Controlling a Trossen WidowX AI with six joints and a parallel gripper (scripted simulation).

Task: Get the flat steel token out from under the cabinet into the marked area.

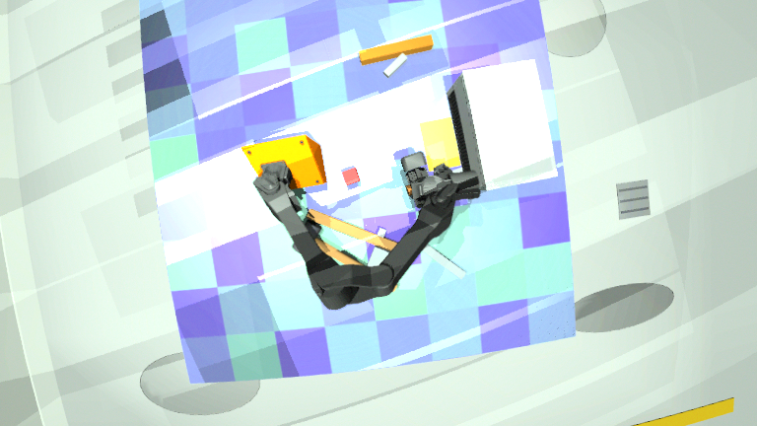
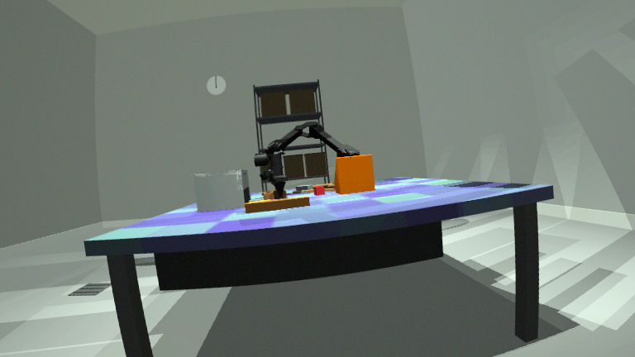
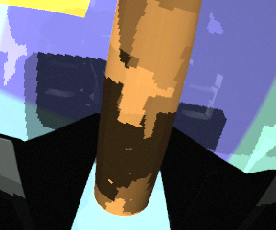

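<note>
My gripper [image 1: 414,191] [image 2: 279,195] [image 3: 132,126] is shut on an orange-brown round wooden rod [image 3: 145,96]. The rod runs up out of the wrist view, its rounded near end between the fingers; from above it is mostly hidden by the hand. The gripper is low over the table, left of the cabinet's near end in the top view. The white cabinet [image 1: 511,119] [image 2: 219,192] has a dark vent front [image 1: 457,125] facing the yellow marked area [image 1: 438,142] [image 3: 42,6]. The arm's wrist reaches over the front corner of the cabinet side. I cannot see the steel token.
A red cube [image 1: 350,176] [image 2: 318,189] lies left of the hand. A yellow-orange box [image 1: 309,162] [image 2: 355,174] stands at the arm's base. An orange bar [image 1: 396,50] [image 2: 277,205] and a small white block [image 1: 394,65] lie behind. Wooden strips [image 1: 348,228] and a pale strip [image 1: 447,261] lie by the arm.
</note>
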